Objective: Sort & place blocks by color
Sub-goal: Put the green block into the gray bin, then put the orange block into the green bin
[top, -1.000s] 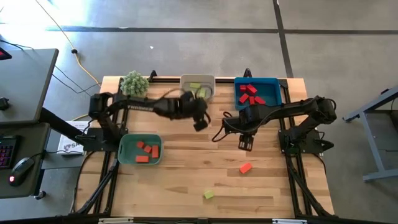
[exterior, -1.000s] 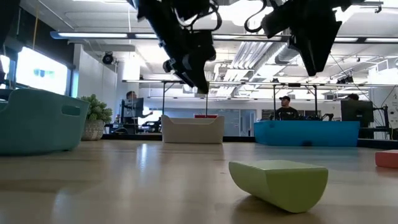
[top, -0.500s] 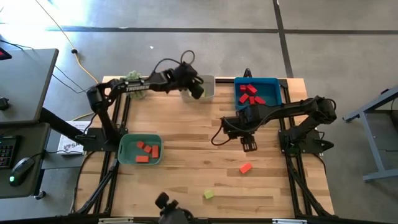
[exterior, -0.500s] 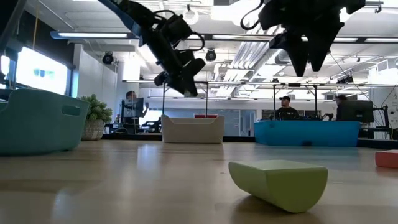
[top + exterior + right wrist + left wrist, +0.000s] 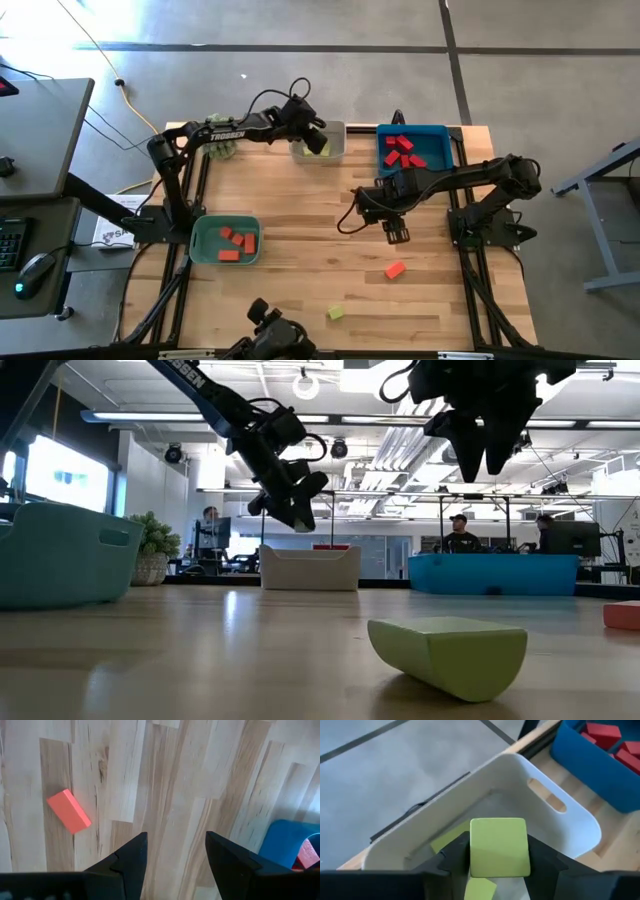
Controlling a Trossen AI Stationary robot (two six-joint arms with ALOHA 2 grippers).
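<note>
My left gripper [image 5: 318,143] hangs over the white tray [image 5: 336,150] at the table's far edge, shut on a yellow-green block [image 5: 499,847]. More yellow-green blocks [image 5: 479,889] lie in that tray. My right gripper [image 5: 397,235] points down over the table's right middle, open and with nothing between its fingers. An orange block [image 5: 395,270] lies flat on the wood just nearer than it and also shows in the right wrist view [image 5: 69,811]. Another yellow-green block [image 5: 335,313] lies near the front edge, close up in the low view [image 5: 448,655]. My left gripper pinches the yellow-green block by two opposite sides [image 5: 471,855] between its two fingers [image 5: 451,859]. The fingers slant down toward the table's far edge. The block is lifted clear, above the inside of the white tray.
A green tray [image 5: 203,240] with orange blocks stands at the near left. A blue tray [image 5: 440,140] with red blocks stands at the far right. A fuzzy green plant [image 5: 222,142] sits at the far left, partly under my left arm. A dark object [image 5: 270,335] shows at the near edge.
My left gripper has carried the yellow-green block from over the table's middle toward the far edge and now hangs over the white tray. My right gripper has stayed in place and rolled about its own axis, its fingers still apart.
</note>
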